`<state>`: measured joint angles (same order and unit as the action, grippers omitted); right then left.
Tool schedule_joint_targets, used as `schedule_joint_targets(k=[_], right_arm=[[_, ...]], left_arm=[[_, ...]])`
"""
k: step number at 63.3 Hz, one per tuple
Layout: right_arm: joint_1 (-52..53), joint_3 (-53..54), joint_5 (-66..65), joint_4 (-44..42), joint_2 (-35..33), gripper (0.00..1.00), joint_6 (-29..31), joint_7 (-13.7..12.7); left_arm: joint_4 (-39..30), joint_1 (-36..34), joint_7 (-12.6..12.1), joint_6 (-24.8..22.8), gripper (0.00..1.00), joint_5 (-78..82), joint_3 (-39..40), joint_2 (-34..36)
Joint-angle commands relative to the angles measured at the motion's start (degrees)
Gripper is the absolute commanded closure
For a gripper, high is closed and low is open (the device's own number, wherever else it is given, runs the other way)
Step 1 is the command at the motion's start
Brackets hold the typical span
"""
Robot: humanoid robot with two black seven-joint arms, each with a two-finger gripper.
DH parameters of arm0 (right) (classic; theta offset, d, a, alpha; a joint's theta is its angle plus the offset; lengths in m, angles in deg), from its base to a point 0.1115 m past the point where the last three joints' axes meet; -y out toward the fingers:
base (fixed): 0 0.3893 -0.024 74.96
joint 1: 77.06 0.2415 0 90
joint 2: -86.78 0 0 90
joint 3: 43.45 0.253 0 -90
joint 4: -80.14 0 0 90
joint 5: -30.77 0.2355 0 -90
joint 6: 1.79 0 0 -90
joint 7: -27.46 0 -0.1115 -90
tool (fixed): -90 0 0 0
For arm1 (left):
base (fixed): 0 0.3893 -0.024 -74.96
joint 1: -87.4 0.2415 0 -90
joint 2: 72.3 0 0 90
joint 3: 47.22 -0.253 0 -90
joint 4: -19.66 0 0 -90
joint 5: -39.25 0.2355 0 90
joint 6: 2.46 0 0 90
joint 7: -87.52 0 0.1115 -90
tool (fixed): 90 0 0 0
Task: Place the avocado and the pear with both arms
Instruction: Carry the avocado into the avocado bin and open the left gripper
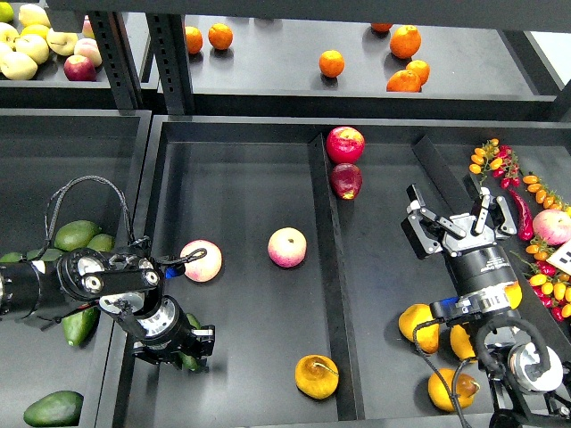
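My left gripper [178, 348] hangs low over the left edge of the middle tray [241, 357]. It looks shut on a dark green avocado [190, 360], which is mostly hidden by the fingers. Several more avocados [76, 235] lie in the left bin. A yellow-orange pear [317, 376] with a brown stem lies at the front of the middle tray, right of my left gripper. Several more pears [417, 325] lie in the right tray beside my right wrist. My right gripper [451, 214] is open and empty above the right tray.
Two pink-yellow round fruits [202, 260] [287, 247] lie in the middle tray. Two red apples [345, 144] sit at the divider [326, 267]. Chillies and small tomatoes [535, 232] lie far right. The upper shelf holds oranges [332, 62] and apples [36, 45].
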<state>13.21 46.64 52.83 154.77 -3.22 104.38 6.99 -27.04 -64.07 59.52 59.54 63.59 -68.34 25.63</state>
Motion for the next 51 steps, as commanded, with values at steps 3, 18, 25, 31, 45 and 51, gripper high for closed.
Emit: schedule_joint_targets(k=[3,18,25,31,45,51], right_arm=[[0.0,-0.2,0.0,0.0,0.0,0.00,0.0,0.0],[0.0,-0.7,0.0,0.0,0.0,0.00,-0.1,0.0],[0.1,-1.4,0.0,-0.1,0.0,0.00,-0.2,-0.1],[0.4,-2.1,0.0,-0.2,0.0,0.00,-0.5,-0.2],[1.7,-2.8,-0.2,-0.4,0.0,0.00,-1.0,-0.2],[2.0,-2.8,-0.3,-0.4,0.0,0.00,-1.1,-0.2]], left_arm=[[-0.7,-1.9,0.0,0.0,0.73,-0.1,0.2,0.3],[-3.3,-6.3,0.0,0.0,0.73,-2.6,0.7,5.4],[-4.4,-7.8,0.0,0.0,0.73,-3.2,0.6,8.0],[-4.9,-8.9,0.0,0.0,0.73,-3.3,0.6,10.4],[-5.0,-10.2,0.0,0.0,0.73,-3.5,0.7,16.1],[-5.2,-10.2,0.0,0.0,0.73,-3.5,1.5,18.8]])
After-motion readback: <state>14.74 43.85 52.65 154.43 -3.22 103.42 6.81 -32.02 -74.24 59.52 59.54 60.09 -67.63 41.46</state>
